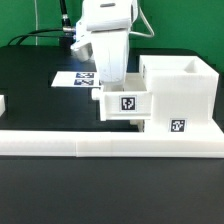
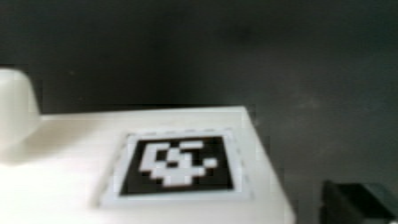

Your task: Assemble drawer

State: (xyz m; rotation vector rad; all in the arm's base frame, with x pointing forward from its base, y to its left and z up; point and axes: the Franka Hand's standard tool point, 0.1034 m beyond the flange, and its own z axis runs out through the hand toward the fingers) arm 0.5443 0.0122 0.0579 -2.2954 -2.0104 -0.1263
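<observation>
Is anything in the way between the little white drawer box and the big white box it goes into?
Nothing visible is. The small drawer box already sits against the open front of the drawer frame, with no loose part between them. The gripper is right above it; its fingers are hidden, so its grip is unclear.

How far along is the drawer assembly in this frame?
Looks done: the drawer box stands on the table. In hand: the pincer is down at a small tagged drawer that sits partly inside the box's front; its grip is hidden. Left: pushing that drawer fully in. The marker board lies behind.
</observation>
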